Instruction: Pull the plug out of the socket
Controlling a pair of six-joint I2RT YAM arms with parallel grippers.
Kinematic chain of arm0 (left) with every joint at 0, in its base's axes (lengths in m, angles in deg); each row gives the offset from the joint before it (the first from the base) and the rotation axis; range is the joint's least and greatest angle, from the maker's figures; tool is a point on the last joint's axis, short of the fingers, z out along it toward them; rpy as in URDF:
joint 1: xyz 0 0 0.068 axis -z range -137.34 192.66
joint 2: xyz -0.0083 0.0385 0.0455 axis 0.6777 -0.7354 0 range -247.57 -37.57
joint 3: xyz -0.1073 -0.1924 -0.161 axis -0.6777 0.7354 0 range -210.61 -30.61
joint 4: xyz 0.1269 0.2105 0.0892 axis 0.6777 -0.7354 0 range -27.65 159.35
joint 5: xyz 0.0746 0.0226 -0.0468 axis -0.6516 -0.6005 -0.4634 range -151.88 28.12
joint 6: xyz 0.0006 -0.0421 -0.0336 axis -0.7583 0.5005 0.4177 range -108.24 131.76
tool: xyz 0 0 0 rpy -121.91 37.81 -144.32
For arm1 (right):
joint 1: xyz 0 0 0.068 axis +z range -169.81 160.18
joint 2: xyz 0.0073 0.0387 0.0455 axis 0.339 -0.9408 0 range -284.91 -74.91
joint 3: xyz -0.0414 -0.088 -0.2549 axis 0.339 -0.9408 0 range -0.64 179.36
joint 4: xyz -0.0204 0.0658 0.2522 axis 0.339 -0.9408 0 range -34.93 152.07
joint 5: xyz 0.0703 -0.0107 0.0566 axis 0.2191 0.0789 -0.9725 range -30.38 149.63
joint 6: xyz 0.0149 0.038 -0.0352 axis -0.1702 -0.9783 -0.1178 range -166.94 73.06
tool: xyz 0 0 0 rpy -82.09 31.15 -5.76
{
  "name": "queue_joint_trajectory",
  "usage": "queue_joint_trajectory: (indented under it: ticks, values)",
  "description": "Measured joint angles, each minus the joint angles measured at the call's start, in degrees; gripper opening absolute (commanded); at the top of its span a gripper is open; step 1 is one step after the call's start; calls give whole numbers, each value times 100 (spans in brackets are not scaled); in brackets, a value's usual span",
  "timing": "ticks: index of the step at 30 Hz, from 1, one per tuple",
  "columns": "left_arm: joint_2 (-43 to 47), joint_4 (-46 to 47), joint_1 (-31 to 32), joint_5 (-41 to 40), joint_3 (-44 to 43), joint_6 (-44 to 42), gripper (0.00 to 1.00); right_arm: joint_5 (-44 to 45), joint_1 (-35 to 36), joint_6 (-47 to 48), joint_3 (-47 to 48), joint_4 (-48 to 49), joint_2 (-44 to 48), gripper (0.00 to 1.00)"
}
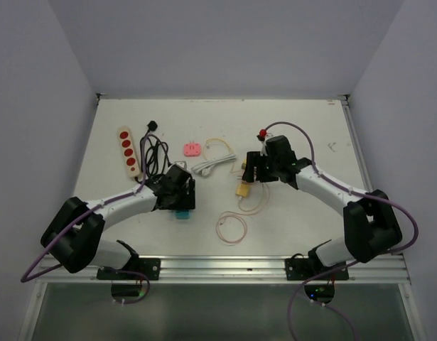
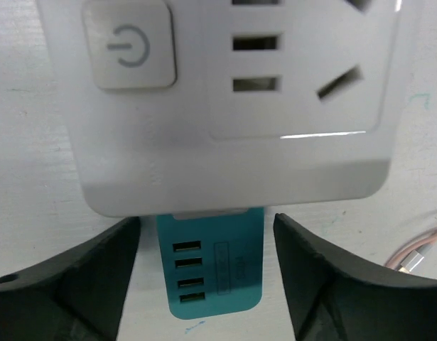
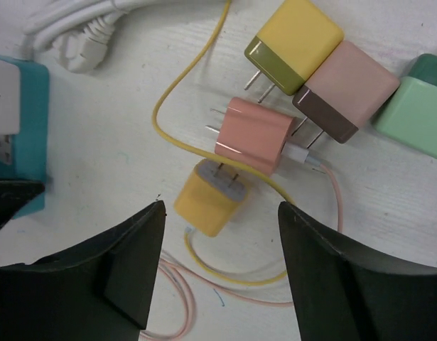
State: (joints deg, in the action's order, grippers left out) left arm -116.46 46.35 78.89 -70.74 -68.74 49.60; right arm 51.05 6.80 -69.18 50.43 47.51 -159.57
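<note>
The socket is a white power block (image 2: pixel 225 106) with a power button and a teal USB end (image 2: pixel 211 266); its visible outlets are empty. It lies flat on the table under my left gripper (image 2: pixel 206 227), whose open fingers stand either side of the teal end without touching it. In the top view the teal end (image 1: pixel 182 214) shows below the left gripper (image 1: pixel 179 201). A yellow plug (image 3: pixel 209 197) with a yellow cable lies loose on the table, prongs up, between the open fingers of my right gripper (image 3: pixel 222 207). The top view shows this plug (image 1: pixel 242 190) just below the right gripper (image 1: pixel 252 174).
Other loose chargers lie by the yellow plug: a pink one (image 3: pixel 251 133), a yellow-olive one (image 3: pixel 293 44), a pink-brown one (image 3: pixel 346 89), a green one (image 3: pixel 417 106). A red-and-beige power strip (image 1: pixel 128 150), a black cable (image 1: pixel 155 153), a pink adapter (image 1: pixel 192 149), a white cable (image 1: pixel 209 167) and a pink cable coil (image 1: pixel 232 227) lie around.
</note>
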Motion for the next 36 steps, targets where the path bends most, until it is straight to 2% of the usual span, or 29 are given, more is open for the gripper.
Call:
queue_joint_trajectory:
  ticks: [3,8,15,20,25,28,31,34,35,36]
  values:
    - [13,-48,24,-33,-79,76,99,-20,0,-7,-2,4,293,77]
    - [85,-267,28,-105,-365,184,99,-96,2,-17,-13,39,612,81]
    - [146,-737,-26,-525,-1193,179,100,-168,166,-175,-160,184,859,81]
    - [42,-756,-330,-616,-1460,94,99,127,796,-564,-330,415,940,81]
    - [-474,-782,-391,-638,-1707,2,99,509,1432,-1239,-713,874,992,80]
    - [-699,-809,-391,-660,-1781,-15,95,570,1637,-1523,-820,1198,962,80]
    - [-815,-835,-391,-708,-1827,-33,84,457,1768,-1812,-822,1720,758,78]
    - [-855,-844,-391,-734,-1869,-46,68,407,1963,-2070,-824,2256,407,77]
    - [-855,-841,-391,-732,-1886,-52,58,389,2063,-2153,-824,2428,254,77]
    - [-855,-846,-389,-730,-1906,-66,53,352,2164,-2234,-824,2597,94,77]
